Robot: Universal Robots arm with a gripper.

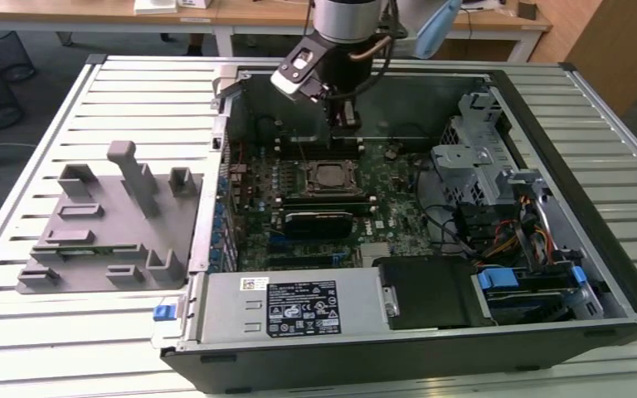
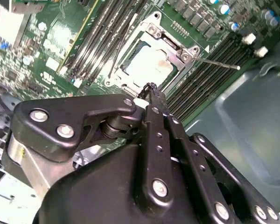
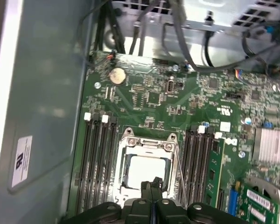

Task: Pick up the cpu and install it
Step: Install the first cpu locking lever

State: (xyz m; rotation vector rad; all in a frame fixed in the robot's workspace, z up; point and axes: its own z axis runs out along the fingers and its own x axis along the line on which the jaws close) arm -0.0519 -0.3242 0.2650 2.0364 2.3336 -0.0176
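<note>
We see an open computer case [image 1: 540, 249] lying on a slatted white tabletop [image 1: 64, 108], with its green motherboard [image 1: 396, 199] exposed. The arm reaches down into the case from the far side, and its end effector [image 1: 347, 124] hangs just above the board near the case's back wall.

In both wrist views the end effector's black fingertips [image 3: 152, 185] are pressed together with no gap between them, and we see nothing held between them. In the second wrist view the closed tips [image 2: 151, 91] sit just over the near edge of the socket frame [image 2: 154, 35].

The cpu [image 3: 144, 170] lies flat inside the socket frame [image 3: 147, 140], its pale silvery top facing up; in the second wrist view the cpu [image 2: 147, 63] shows in the frame's square opening, and in the exterior view it is the dark grey square [image 1: 328, 176] at the upper middle of the board. Dark memory slots [image 3: 98, 163] run along both sides of the socket. A thin metal lever [image 2: 219, 63] juts out from the frame.

On the exterior view's left, a grey fixture block [image 1: 109, 224] rests on the tabletop beside the case.
</note>
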